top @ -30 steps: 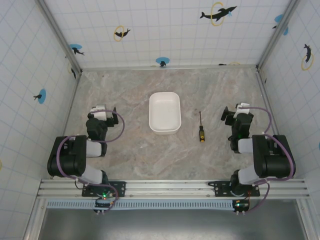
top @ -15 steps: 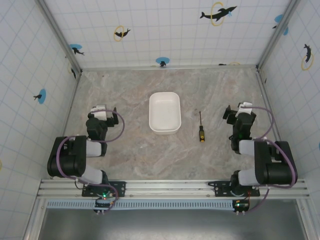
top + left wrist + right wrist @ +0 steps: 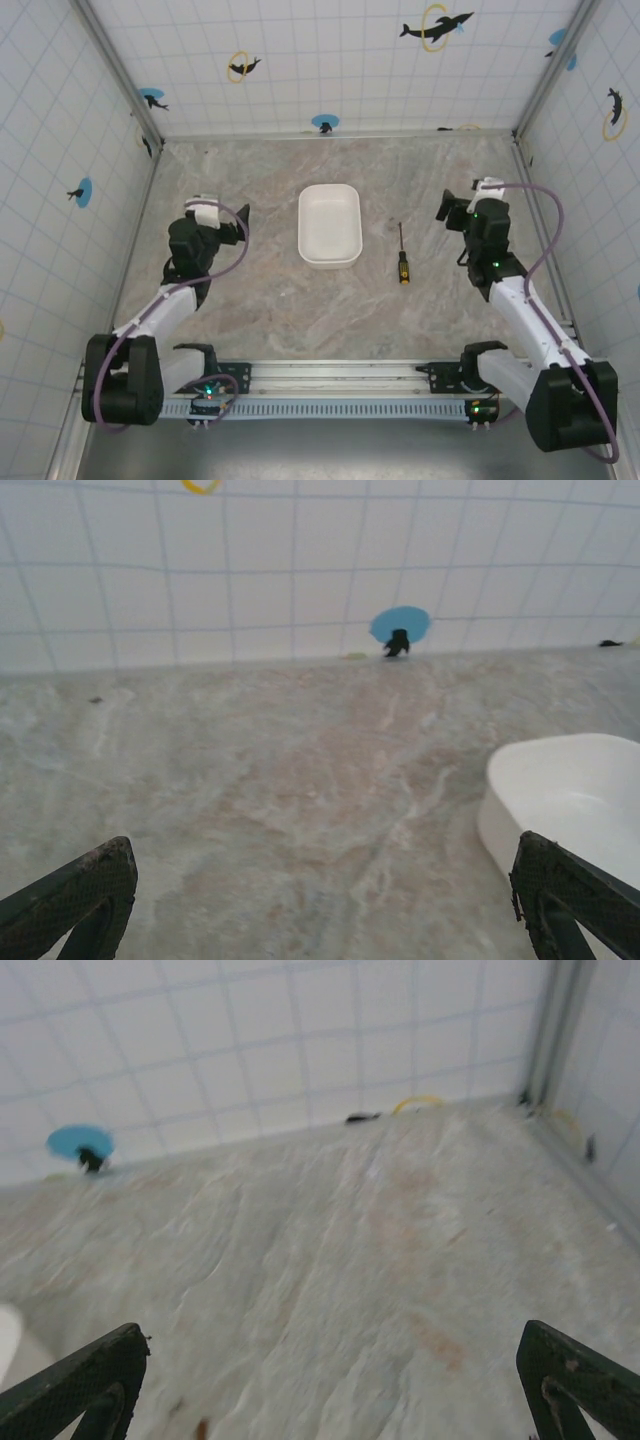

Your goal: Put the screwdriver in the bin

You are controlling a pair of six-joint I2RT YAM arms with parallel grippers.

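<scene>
Jaws on both arms are spread wide and hold nothing. In each wrist view the fingers sit at the far bottom corners with bare table between them. Left gripper hangs over the table left of the bin, apart from it, pointing toward the back wall; the bin's left end shows at the right edge of its wrist view. Right gripper hangs right of the screwdriver, near it but not touching (contact with the table can't be judged from above).

Tiled walls with dolphin stickers close in three sides. Nothing lies between either gripper and the task items.

Bin: white, shallow, rounded rectangle, empty, at table centre, long axis front to back.

Screwdriver: flat on the table just right of the bin, parallel to it, not touching. Thin dark shaft points to the back wall, black-and-yellow handle toward the arm bases.
</scene>
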